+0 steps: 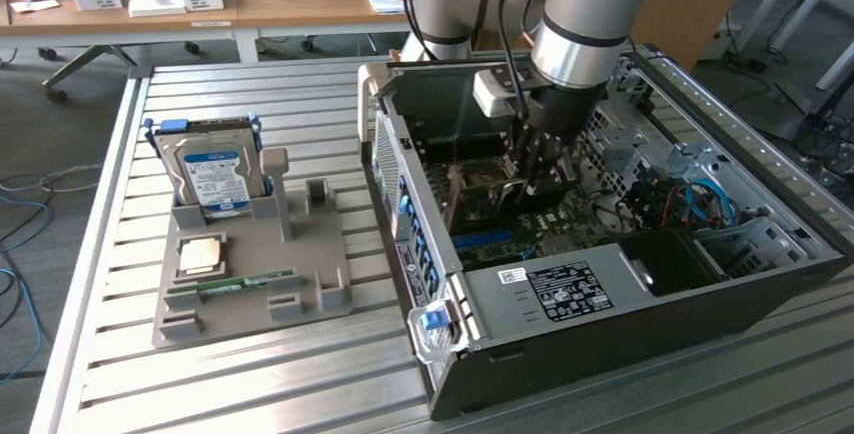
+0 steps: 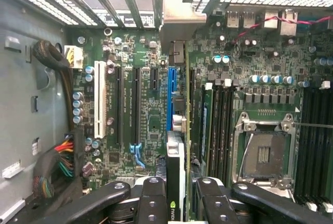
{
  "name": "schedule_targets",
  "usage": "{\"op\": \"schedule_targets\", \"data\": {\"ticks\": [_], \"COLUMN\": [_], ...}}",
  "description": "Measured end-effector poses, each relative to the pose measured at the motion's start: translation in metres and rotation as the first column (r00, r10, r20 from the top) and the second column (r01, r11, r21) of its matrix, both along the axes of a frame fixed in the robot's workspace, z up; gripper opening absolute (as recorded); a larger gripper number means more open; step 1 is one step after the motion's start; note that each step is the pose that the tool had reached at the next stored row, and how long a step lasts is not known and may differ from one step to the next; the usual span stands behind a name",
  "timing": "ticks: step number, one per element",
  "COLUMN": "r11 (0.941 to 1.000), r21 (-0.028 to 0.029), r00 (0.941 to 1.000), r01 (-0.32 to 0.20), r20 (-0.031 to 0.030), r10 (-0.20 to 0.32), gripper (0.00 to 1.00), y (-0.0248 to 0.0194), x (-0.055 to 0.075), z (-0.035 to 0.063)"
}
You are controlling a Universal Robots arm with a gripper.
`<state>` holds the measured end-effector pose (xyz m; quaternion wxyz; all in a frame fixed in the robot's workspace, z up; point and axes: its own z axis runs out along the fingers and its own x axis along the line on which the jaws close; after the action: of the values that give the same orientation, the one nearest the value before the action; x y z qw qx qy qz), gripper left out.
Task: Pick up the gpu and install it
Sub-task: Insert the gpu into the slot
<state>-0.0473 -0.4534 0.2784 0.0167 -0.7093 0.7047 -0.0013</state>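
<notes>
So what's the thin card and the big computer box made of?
The thin tan gpu card is probably stiff circuit board, going by its thin flat edge, with a dull silver metal end bracket. The open dark-grey computer case seems painted sheet metal: thin, folded, perforated walls.

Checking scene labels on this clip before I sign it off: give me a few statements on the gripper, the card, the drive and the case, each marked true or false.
1. The gripper is shut on the gpu, holding it edge-on above the motherboard. True.
2. The hard drive lies flat inside the computer case. False: it stands upright in the gray holder, outside the case.
3. A green memory stick lies on the gray holder. True.
4. The computer case is closed up. False: its side is open, and the arm reaches into it from above.
</notes>
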Motion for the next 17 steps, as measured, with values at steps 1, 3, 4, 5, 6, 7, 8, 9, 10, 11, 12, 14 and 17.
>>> {"op": "schedule_targets", "data": {"ticks": [1,3,4,5,6,7,8,9,10,11,12,14,17], "r11": [1.0000,1.0000,1.0000,1.0000,1.0000,1.0000,1.0000,1.0000,1.0000,1.0000,1.0000,1.0000,1.0000], "r21": [0.0000,0.0000,0.0000,0.0000,0.0000,0.0001,0.0000,-0.0001,0.0000,0.0000,0.0001,0.0000,0.0001], "r00": [1.0000,1.0000,1.0000,1.0000,1.0000,1.0000,1.0000,1.0000,1.0000,1.0000,1.0000,1.0000,1.0000], "r01": [0.000,0.000,0.000,0.000,0.000,0.000,0.000,0.000,0.000,0.000,0.000,0.000,0.000], "r20": [0.0000,0.0000,0.0000,0.0000,-0.0001,0.0000,0.0000,-0.0001,-0.0001,0.0000,0.0000,0.0000,0.0000], "r10": [0.000,0.000,0.000,0.000,0.000,0.000,0.000,0.000,0.000,0.000,0.000,0.000,0.000], "gripper": [0.27,0.27,0.27,0.27,0.27,0.27,0.27,0.27,0.27,0.27,0.27,0.27,0.27], "y": [-0.0001,-0.0002,-0.0003,-0.0005,-0.0008,-0.0010,-0.0013,-0.0015,-0.0018,-0.0022,-0.0029,-0.0038,-0.0039], "x": [-0.0013,-0.0036,-0.0045,-0.0050,-0.0052,-0.0053,-0.0054,-0.0057,-0.0059,-0.0061,-0.0064,-0.0073,-0.0107], "z": [0.0000,0.0000,0.0000,0.0000,0.0000,-0.0003,-0.0007,-0.0012,-0.0017,-0.0020,-0.0022,-0.0026,-0.0045]}}
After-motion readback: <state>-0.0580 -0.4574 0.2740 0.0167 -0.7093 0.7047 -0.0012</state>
